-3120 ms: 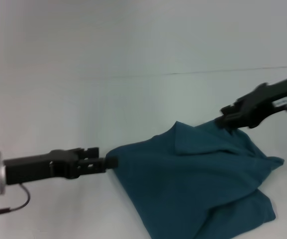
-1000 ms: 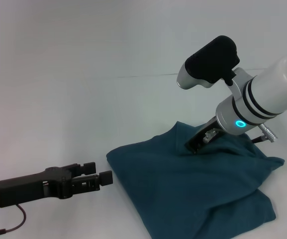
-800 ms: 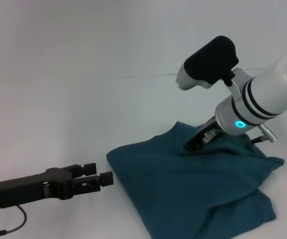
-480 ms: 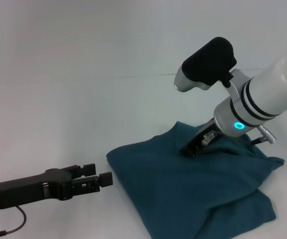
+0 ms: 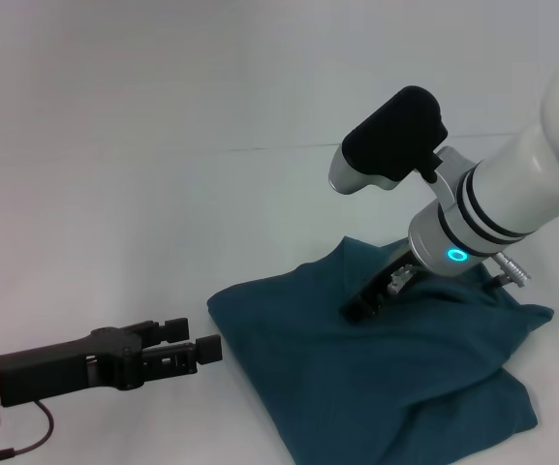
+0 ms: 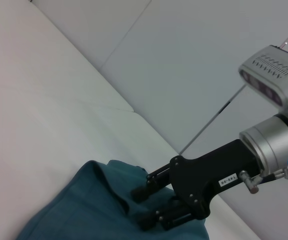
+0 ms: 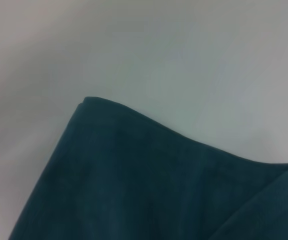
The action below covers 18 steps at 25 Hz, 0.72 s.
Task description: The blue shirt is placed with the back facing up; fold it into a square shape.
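The blue shirt point(image 5: 405, 378) lies bunched and loosely folded on the white table, right of centre, plain side up. My right gripper point(image 5: 355, 311) reaches down onto its upper middle, pointing toward the left. In the left wrist view its two black fingers point(image 6: 140, 193) stand apart, resting on the cloth point(image 6: 84, 205). My left gripper point(image 5: 194, 339) hovers low at the front left, open and holding nothing, a short gap from the shirt's left corner. The right wrist view shows only a folded edge of the shirt point(image 7: 134, 185) against the table.
The white table point(image 5: 114, 194) stretches bare to the left and behind the shirt, with a thin seam line point(image 5: 260, 147) across the back. A thin cable point(image 5: 42, 426) hangs under the left arm.
The shirt lies as it did three seconds ago. The right gripper has slid left and down across the cloth over the last second. The left gripper has barely moved.
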Each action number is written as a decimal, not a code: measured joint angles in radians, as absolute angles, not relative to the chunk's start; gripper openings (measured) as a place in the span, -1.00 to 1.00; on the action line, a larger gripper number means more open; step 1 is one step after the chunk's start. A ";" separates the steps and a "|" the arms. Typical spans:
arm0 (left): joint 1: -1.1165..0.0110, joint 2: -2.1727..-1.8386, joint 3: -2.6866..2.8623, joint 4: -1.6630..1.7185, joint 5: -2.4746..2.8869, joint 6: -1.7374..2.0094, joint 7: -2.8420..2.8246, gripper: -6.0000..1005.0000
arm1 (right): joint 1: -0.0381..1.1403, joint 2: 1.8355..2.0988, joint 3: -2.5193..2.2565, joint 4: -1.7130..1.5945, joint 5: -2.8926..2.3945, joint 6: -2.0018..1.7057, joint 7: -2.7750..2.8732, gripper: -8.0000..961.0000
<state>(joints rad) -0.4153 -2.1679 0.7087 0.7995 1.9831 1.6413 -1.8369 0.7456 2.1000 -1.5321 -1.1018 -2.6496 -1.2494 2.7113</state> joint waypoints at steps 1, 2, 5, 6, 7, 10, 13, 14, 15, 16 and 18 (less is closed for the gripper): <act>-0.415 -2.168 0.709 0.799 1.983 1.641 -1.835 0.83 | 0.747 2.100 -1.533 -1.097 -2.650 -1.245 2.711 -0.04; -0.415 -2.169 0.709 0.798 1.983 1.641 -1.834 0.83 | 0.748 2.100 -1.535 -1.094 -2.650 -1.241 2.711 0.04; -0.414 -2.169 0.709 0.791 1.983 1.641 -1.833 0.83 | 0.748 2.100 -1.540 -1.091 -2.650 -1.231 2.711 0.10; -0.414 -2.169 0.709 0.788 1.982 1.641 -1.832 0.83 | 0.747 2.100 -1.540 -1.091 -2.650 -1.229 2.710 0.13; -0.415 -2.168 0.709 0.787 1.982 1.641 -1.831 0.83 | 0.745 2.100 -1.540 -1.091 -2.650 -1.224 2.710 0.15; -0.415 -2.168 0.709 0.786 1.982 1.641 -1.831 0.83 | 0.744 2.100 -1.540 -1.091 -2.650 -1.224 2.711 -0.06; -0.416 -2.168 0.709 0.786 1.982 1.642 -1.830 0.83 | 0.740 2.100 -1.537 -1.090 -2.650 -1.223 2.711 -0.27; -0.416 -2.168 0.709 0.786 1.982 1.643 -1.830 0.83 | 0.739 2.099 -1.535 -1.090 -2.650 -1.223 2.711 -0.37; -0.416 -2.168 0.709 0.786 1.982 1.643 -1.830 0.83 | 0.738 2.099 -1.534 -1.090 -2.650 -1.222 2.711 -0.47; -0.416 -2.167 0.709 0.786 1.981 1.643 -1.830 0.83 | 0.737 2.099 -1.534 -1.090 -2.650 -1.220 2.711 -0.57; -0.416 -2.167 0.709 0.786 1.980 1.643 -1.830 0.83 | 0.735 2.098 -1.531 -1.090 -2.651 -1.213 2.711 -0.77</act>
